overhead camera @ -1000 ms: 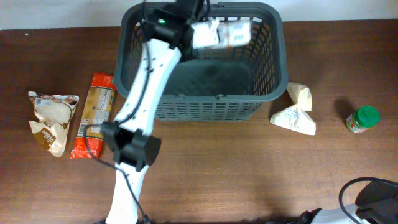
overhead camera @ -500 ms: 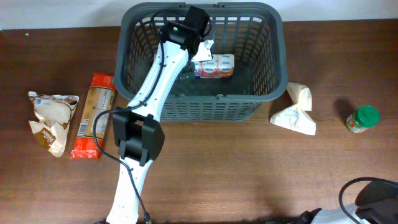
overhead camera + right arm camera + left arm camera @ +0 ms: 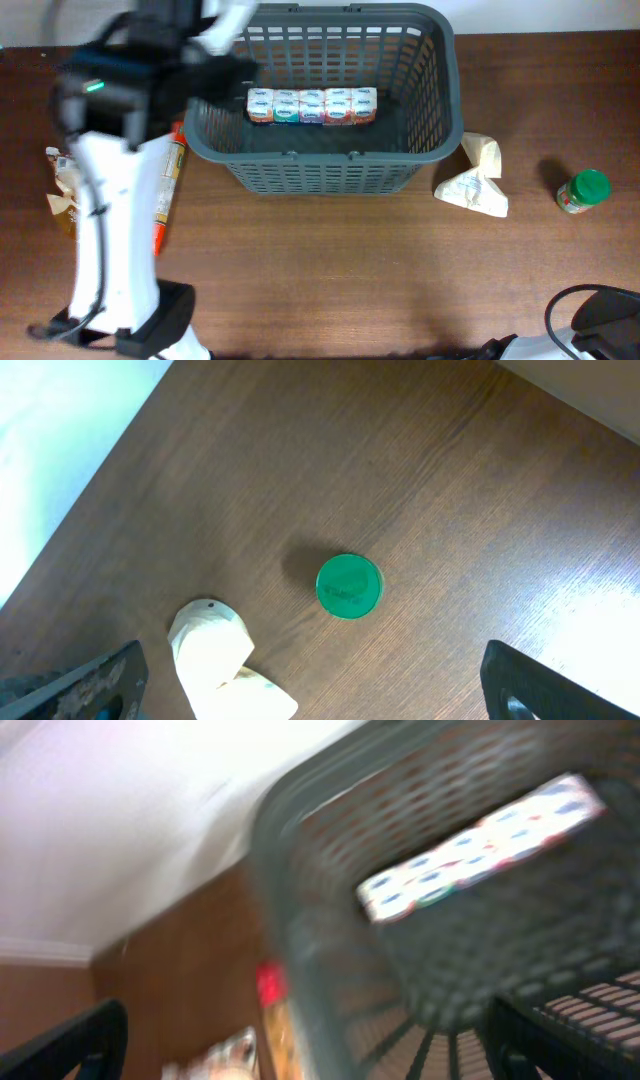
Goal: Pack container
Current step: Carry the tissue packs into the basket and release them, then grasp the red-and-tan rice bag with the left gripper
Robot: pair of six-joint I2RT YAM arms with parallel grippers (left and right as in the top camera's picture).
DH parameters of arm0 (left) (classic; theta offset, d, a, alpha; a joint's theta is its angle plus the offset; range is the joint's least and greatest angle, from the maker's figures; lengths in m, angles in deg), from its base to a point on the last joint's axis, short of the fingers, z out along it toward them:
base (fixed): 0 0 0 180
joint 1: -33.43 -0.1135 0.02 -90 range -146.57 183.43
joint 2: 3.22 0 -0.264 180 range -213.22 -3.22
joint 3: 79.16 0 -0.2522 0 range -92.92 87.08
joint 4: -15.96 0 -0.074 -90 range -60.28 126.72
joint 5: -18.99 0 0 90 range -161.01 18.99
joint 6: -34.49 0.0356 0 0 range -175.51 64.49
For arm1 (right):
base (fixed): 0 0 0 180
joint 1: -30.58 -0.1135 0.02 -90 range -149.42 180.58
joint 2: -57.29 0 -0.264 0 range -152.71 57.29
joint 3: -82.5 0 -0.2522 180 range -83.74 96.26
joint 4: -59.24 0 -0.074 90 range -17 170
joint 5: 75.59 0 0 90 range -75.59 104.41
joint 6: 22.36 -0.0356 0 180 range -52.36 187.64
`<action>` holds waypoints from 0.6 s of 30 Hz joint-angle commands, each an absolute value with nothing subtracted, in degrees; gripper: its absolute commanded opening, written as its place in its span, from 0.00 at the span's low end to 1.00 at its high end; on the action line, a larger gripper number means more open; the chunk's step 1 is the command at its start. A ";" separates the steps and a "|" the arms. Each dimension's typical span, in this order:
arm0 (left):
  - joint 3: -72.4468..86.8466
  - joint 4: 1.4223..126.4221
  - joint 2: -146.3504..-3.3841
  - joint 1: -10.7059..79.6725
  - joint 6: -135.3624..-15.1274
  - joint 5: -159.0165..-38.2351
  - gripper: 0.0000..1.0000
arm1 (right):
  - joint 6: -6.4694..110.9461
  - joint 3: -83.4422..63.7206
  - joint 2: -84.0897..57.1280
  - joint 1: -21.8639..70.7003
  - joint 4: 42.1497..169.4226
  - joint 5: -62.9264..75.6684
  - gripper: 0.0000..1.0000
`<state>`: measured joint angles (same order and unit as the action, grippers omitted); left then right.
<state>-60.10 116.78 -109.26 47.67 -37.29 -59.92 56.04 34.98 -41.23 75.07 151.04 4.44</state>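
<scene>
The container (image 3: 440, 90), a dark grey lattice basket, stands at the back middle of the table. A row pack of small cups (image 3: 310, 106) lies on its floor. My left arm (image 3: 110, 120) is blurred, raised over the basket's left rim. In the left wrist view my left gripper (image 3: 310, 1055) is open and empty, looking at the basket wall (image 3: 300, 940) and the cup pack (image 3: 480, 845) inside. My right gripper (image 3: 330, 695) is open and empty above bare table, near the green-lidded jar (image 3: 349, 585) and a beige bag (image 3: 215, 660).
Left of the basket lie an orange pasta packet (image 3: 168, 185) and a white-and-brown bag (image 3: 62, 190), both partly hidden by my left arm. Right of it are the beige bag (image 3: 475, 180) and the green-lidded jar (image 3: 583, 191). Part of my right arm (image 3: 600, 320) shows at the front right corner.
My left gripper opened and let the cup pack go onto the basket floor. The left arm then swung up and left, out over the basket's left rim. The right arm stayed put.
</scene>
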 commanded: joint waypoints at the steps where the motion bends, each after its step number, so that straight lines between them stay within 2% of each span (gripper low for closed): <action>1: -59.68 120.76 -110.26 40.40 -43.98 -60.77 0.99 | 56.00 35.31 -41.34 75.22 151.04 4.57 0.99; 6: -56.14 124.98 -112.03 27.13 -47.52 -64.86 0.98 | 56.00 35.31 -41.34 75.22 151.04 4.57 0.99; 11: -45.63 125.37 -113.00 19.39 -46.16 -67.85 0.98 | 56.00 35.31 -41.34 75.22 151.04 4.57 0.99; 18: -25.48 114.51 -115.12 17.40 -38.16 -69.16 0.99 | 56.00 35.31 -41.34 75.22 151.02 4.57 0.99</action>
<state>-31.25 117.20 -112.84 17.51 -42.99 -67.24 56.02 34.98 -41.25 75.07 151.04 4.44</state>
